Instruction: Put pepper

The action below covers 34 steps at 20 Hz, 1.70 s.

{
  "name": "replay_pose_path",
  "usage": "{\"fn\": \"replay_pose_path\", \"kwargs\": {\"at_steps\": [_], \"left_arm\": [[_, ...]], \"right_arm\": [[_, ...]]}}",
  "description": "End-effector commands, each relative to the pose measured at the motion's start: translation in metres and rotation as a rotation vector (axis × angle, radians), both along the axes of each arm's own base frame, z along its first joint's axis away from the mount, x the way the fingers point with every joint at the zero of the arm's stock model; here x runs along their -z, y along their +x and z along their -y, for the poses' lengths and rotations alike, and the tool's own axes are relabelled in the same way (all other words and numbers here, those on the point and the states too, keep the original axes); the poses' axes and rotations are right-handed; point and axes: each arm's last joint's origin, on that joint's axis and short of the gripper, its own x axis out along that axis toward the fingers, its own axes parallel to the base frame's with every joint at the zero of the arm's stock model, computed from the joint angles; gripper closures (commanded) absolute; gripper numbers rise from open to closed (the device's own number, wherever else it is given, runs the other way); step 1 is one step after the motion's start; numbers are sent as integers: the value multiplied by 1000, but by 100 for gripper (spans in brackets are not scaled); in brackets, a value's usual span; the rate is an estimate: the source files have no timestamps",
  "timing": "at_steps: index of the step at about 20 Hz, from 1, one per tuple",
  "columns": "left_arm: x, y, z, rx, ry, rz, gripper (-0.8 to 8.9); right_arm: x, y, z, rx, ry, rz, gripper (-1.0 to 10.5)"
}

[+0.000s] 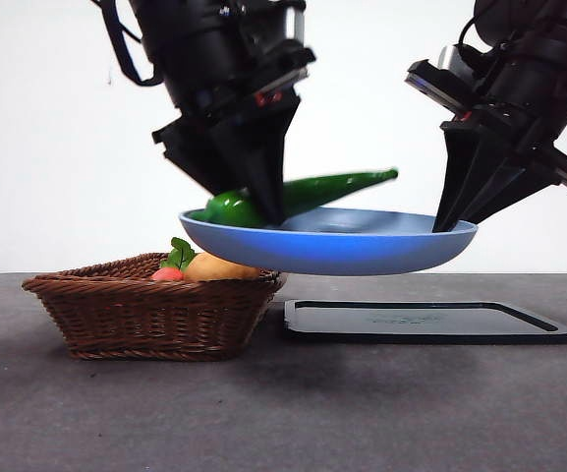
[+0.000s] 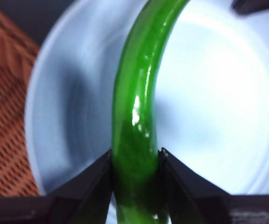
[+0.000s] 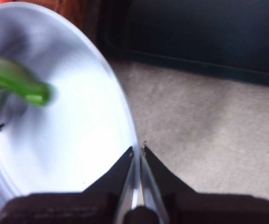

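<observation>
— Where's your left gripper (image 1: 263, 202)?
— Pointing down, jaws clamped on the pepper (image 1: 308, 194) near its thick end.
— And the right gripper (image 1: 452, 218)?
— Lifted too, tilted inward, jaws pinching the plate (image 1: 332, 248) rim (a thin edge grip).

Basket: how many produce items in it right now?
2 visible in the basket: a red item with green leaves and, touching it, a yellow-orange one. The rim may hide more. The pepper isn't inside; the left claw holds it over the blue plate.
</observation>
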Motion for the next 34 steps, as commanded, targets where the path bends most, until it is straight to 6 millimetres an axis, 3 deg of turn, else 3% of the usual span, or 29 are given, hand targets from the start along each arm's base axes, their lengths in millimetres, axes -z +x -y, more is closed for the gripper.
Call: {"fn": "replay_pose_path", "kwargs": {"at_steps": [1, 7, 9, 17, 25, 28, 34], "left_arm": [[3, 2, 7, 29, 7, 7, 660], [10, 1, 7, 43, 44, -27, 655], [11, 1, 7, 44, 43, -26, 605], [3, -1, 6, 30, 17, -10, 574], [-46, -19, -11, 28, -77, 97, 539], [-75, -34, -24, 22, -146, 173, 540], [-127, -72, -58, 3, -292, 314, 542]], "right_arm": [[-3, 4, -4, 1, 13, 7, 943], [-3, 2, -8, -15, 11, 2, 943], [-3, 1, -9, -20, 11, 1, 943], [-3, 0, -9, -22, 5, -10, 943], [-3, 3, -3, 9, 9, -8, 943], [-7, 13, 14, 87, 22, 15, 943], [-37, 42, 60, 260, 51, 134, 943]]}}
